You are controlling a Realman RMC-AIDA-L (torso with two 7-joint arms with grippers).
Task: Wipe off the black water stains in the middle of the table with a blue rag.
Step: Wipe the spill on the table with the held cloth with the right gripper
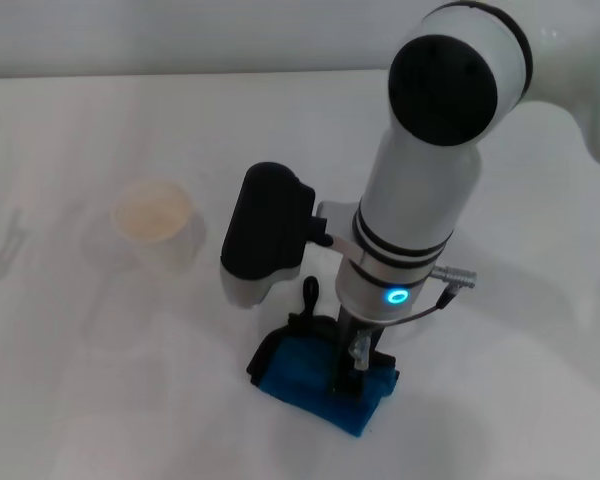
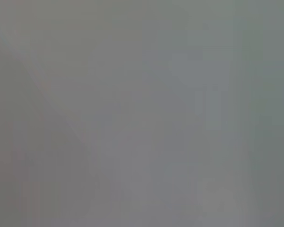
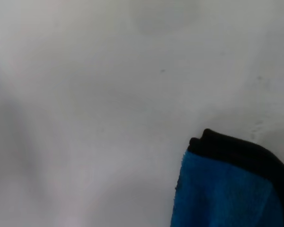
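1. The right gripper [image 1: 352,362] stands upright over the blue rag [image 1: 320,385], at about 6 o'clock on the white worktop [image 1: 500,400] in the head view. Its tip seems to be pressed into the folded cloth. Whether the fingers are clenched on the rag or only pushing it down, I cannot tell; the wrist hides them.

2. The left gripper is not seen in any view, and its wrist view shows only flat grey.

3. No black stain shows anywhere. It may lie under the rag or the arm, or be wiped away already. My judgement: the wiping is under way or nearly done, and lifting the rag would settle it.

4. The right wrist view shows a corner of the rag with its black edging, and bare worktop around it with only faint grey specks.

5. A white paper cup [image 1: 156,222] stands at about 10 o'clock from the rag, well apart. A wide stroke that way could tip it.

6. Toward 3 o'clock and 6 o'clock the worktop has open room for strokes. Its far edge is well clear.
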